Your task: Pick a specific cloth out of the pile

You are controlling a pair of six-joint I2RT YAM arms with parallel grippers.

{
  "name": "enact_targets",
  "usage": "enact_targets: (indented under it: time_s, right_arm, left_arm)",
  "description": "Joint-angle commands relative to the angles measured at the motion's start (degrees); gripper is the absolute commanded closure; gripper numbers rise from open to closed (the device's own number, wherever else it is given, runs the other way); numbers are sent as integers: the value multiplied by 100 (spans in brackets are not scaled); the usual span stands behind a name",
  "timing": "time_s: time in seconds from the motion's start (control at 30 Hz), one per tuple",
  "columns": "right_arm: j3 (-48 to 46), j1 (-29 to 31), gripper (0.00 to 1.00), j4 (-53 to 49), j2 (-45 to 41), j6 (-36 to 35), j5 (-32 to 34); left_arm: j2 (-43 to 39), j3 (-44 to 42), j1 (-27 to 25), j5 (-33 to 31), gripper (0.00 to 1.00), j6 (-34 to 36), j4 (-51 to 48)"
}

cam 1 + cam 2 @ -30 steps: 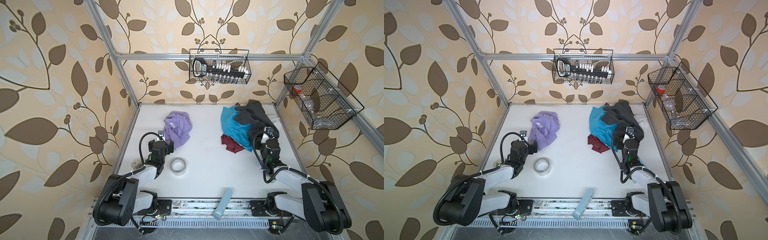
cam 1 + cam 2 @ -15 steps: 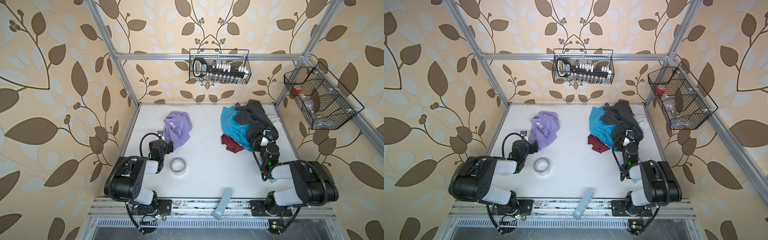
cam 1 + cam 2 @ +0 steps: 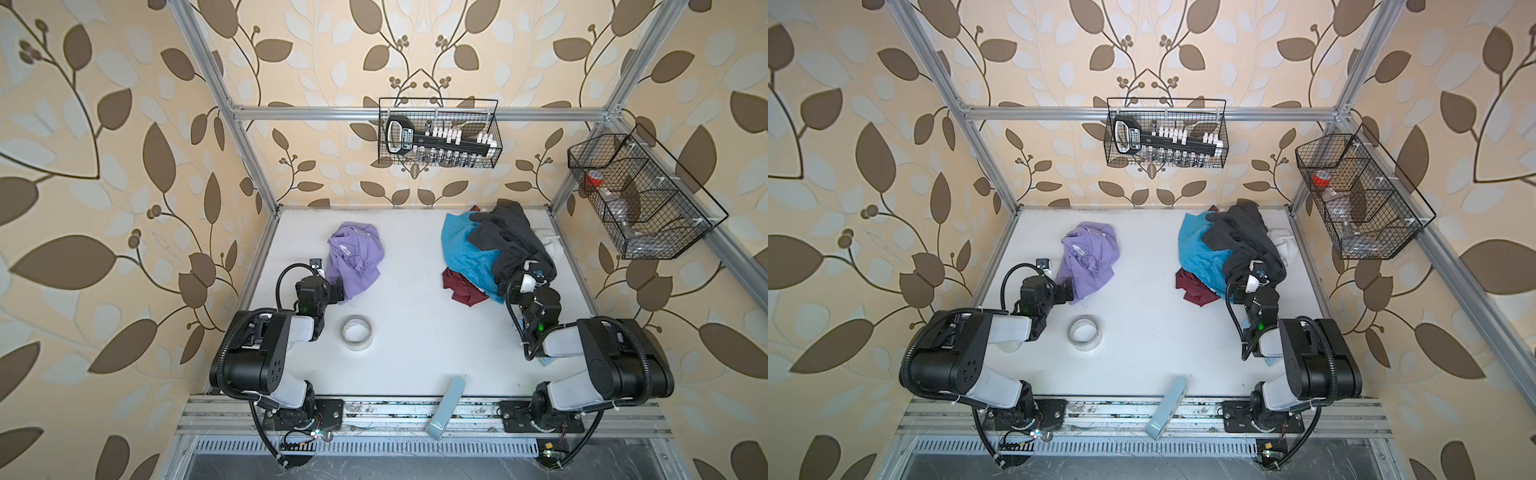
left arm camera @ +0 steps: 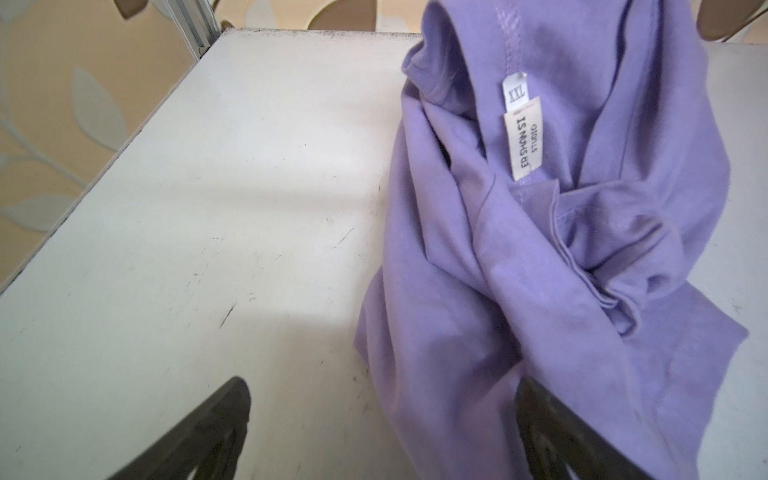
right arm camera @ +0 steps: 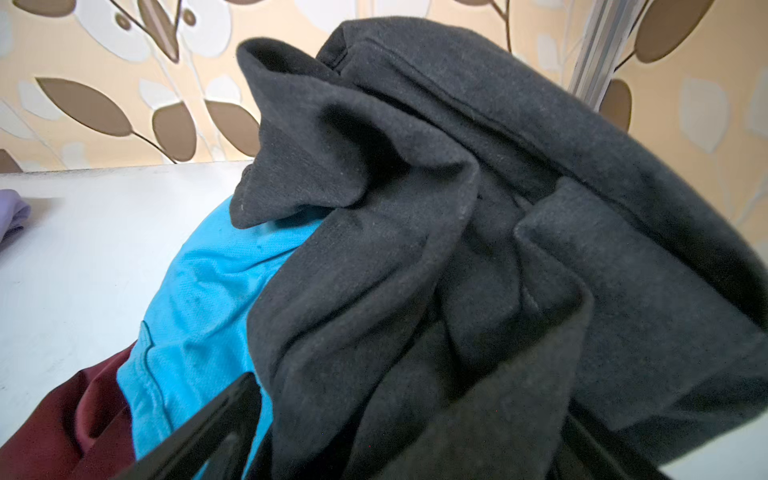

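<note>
Now, cloth (image 3: 355, 262): well apart from pile (image 3: 465, 253).
Left gripper (image 4: 380, 386): apart; one finger over cloth, may drag.
Right gripper (image 5: 411, 403): apart; grey garment (image 5: 457, 249) between, may snag.

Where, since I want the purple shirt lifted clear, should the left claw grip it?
Probably the raised bunch of folds in the middle of the purple shirt, coming straight down from above. It stands proud, whereas the hem near the left claw lies flat, with little to pinch.
</note>
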Motion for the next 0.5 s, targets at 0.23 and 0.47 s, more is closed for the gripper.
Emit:
enact_targets:
  time_s: [0.23, 0.47]
  right_arm:
    - [69, -11, 0, 131, 5, -23, -150]
    - [64, -9, 0, 130, -11, -32, -148]
  left_arm:
    - [-73, 100, 9, 87, 1, -52, 95]
    - [-77, 101, 9, 87, 1, -55, 96]
